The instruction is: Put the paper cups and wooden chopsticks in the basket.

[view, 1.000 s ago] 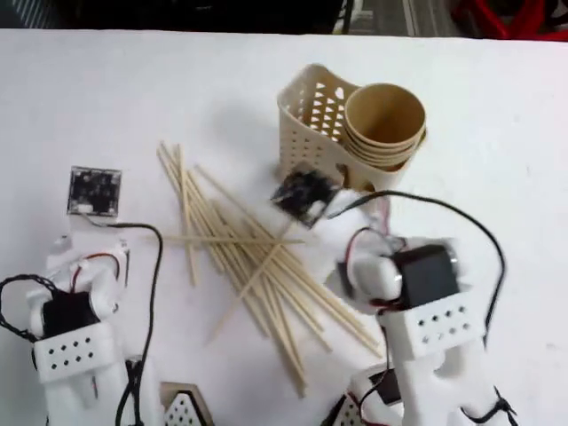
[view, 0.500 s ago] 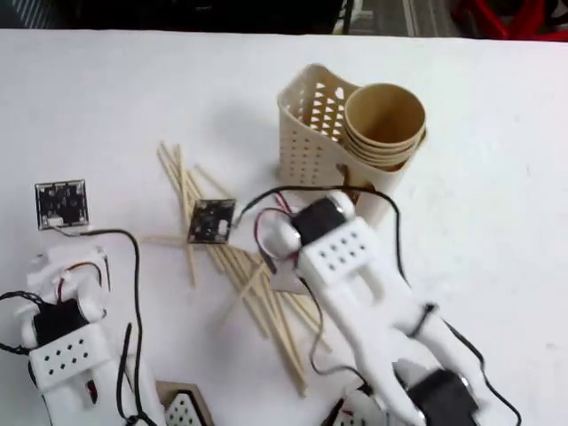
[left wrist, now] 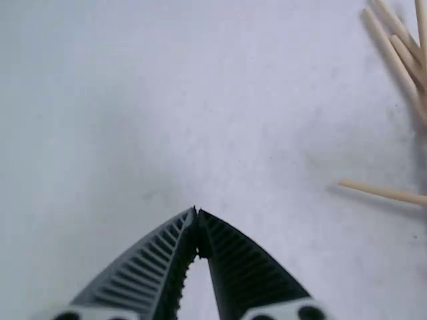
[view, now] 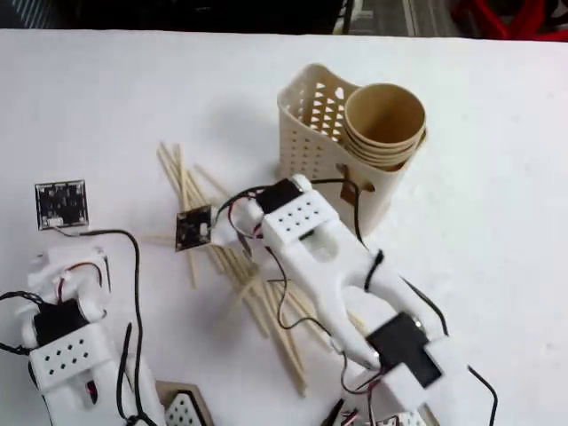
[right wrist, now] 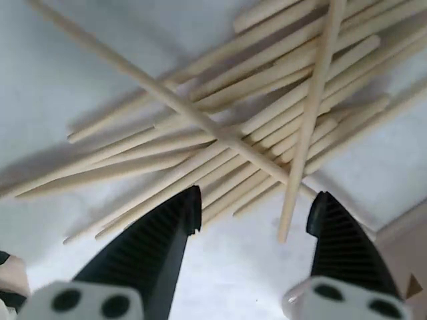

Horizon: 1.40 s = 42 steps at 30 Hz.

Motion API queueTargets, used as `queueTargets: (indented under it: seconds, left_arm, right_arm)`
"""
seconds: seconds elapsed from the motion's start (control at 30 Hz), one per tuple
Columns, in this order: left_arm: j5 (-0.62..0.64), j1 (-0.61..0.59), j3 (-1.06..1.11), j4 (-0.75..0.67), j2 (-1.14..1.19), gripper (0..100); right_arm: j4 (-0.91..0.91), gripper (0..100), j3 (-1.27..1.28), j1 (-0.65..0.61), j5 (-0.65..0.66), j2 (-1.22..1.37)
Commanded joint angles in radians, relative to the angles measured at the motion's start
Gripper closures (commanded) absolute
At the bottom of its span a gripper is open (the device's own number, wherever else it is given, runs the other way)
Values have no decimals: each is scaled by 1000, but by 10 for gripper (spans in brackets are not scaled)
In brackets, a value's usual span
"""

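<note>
You have nothing to read here: no lettering, number, label or sign can be made out on the cream perforated plastic basket (view: 306,124), the stacked tan paper cups (view: 384,115), the pale wooden chopsticks (right wrist: 267,127) or the white surface (view: 133,89).

A white table (view: 497,133) took up most of the high view, its far edge running straight across near the top. The surface was matte and evenly lit, with soft shadows. Beyond the edge the room lay dark. There were red frame parts (view: 510,16) at far right, a pale upright strip (view: 351,13) near the middle and blue-grey slats (view: 18,12) at far left. What these belonged to could not be told.
</note>
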Motion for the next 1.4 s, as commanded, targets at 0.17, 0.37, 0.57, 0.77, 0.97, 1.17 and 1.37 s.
queueTargets:
  seconds: [0.17,0.37,0.57,0.77,0.97,1.17,1.37]
  left_arm:
    - [5,-2,2,-34,-18,977]
    - [5,-2,2,-34,-18,977]
    - [5,-2,2,-35,-18,977]
    - [5,-2,2,-35,-18,977]
    - [5,-2,2,-35,-18,977]
    - [5,-2,3,-35,-18,977]
    - [5,-2,3,-35,-18,976]
  right_arm:
    - [-128,771,-34,-5,11,93]
    - [-160,822,-35,-5,5,159]
    - [-165,909,-35,-5,5,173]
    - [-160,982,-40,-5,3,168]
    - [-159,981,-41,-4,3,157]
    - [-124,981,-69,1,-103,15]
    - [-90,981,-98,2,-233,-145]
